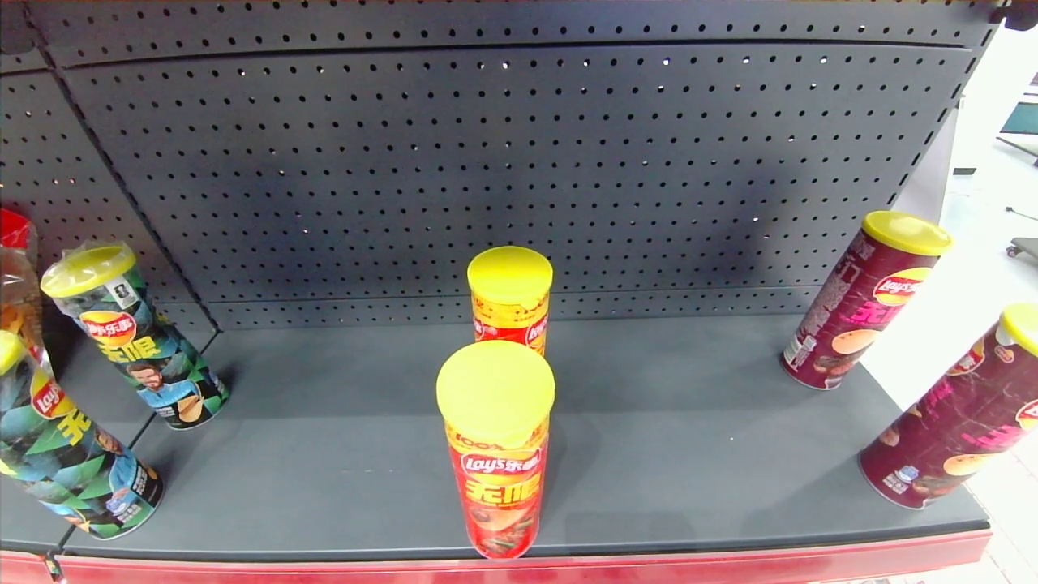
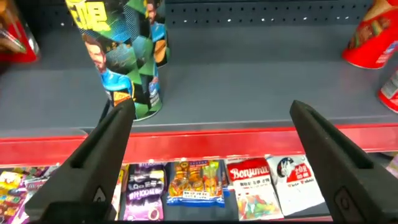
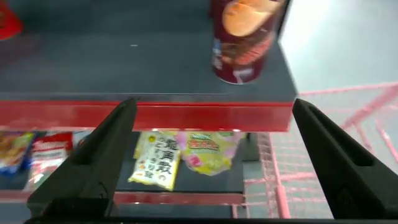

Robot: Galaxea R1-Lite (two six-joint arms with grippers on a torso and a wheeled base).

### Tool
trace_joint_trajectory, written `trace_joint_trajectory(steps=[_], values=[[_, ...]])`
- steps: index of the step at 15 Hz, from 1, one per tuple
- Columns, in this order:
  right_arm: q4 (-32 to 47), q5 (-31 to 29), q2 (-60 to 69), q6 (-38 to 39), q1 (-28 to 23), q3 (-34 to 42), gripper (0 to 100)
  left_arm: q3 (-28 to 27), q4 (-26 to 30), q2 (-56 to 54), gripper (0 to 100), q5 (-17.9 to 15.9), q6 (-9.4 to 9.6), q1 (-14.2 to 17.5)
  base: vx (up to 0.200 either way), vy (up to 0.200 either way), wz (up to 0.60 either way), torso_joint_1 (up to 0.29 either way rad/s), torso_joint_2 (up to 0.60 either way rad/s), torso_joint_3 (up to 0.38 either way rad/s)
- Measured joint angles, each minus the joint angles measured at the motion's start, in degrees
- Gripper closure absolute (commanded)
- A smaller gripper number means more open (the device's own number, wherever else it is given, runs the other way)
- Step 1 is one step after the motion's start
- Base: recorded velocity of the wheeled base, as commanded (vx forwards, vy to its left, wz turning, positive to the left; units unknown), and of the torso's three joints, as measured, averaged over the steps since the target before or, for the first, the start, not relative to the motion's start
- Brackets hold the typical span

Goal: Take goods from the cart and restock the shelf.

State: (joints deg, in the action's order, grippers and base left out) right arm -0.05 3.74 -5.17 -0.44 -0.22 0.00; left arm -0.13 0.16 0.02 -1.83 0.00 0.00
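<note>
Both arms are empty. The left gripper (image 2: 210,107) is spread wide at the red shelf lip (image 2: 205,135), and the right gripper (image 3: 212,102) is just as wide, with room, I'd say, for a round can. The pink cart (image 3: 348,155) waits past the shelf's end. On the shelf (image 1: 689,438), a red can (image 1: 496,454) stands at the front edge, with a second red can (image 1: 511,300) straight behind. They look lined up by flavour, labels out. Green cans (image 1: 134,332) are on the left, maroon cans (image 1: 859,300) on the right, and the pegboard (image 1: 486,162) is behind.
</note>
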Motion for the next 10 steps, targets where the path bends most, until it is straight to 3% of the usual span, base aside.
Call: trace_joint_trajectory(steps=[8, 10], values=[[-0.02, -3.17, 4.57, 0.37, 0.24, 0.00, 0, 0.11, 0.02, 0.00, 0, -0.02, 0.07, 0.00, 0.000, 0.000, 0.00, 0.000, 0.00, 0.000], [-0.02, -3.12, 4.79, 0.37, 0.22, 0.00, 0, 0.13, 0.02, 0.00, 0, -0.02, 0.00, 0.00, -0.200, 0.000, 0.00, 0.005, 0.00, -0.002]])
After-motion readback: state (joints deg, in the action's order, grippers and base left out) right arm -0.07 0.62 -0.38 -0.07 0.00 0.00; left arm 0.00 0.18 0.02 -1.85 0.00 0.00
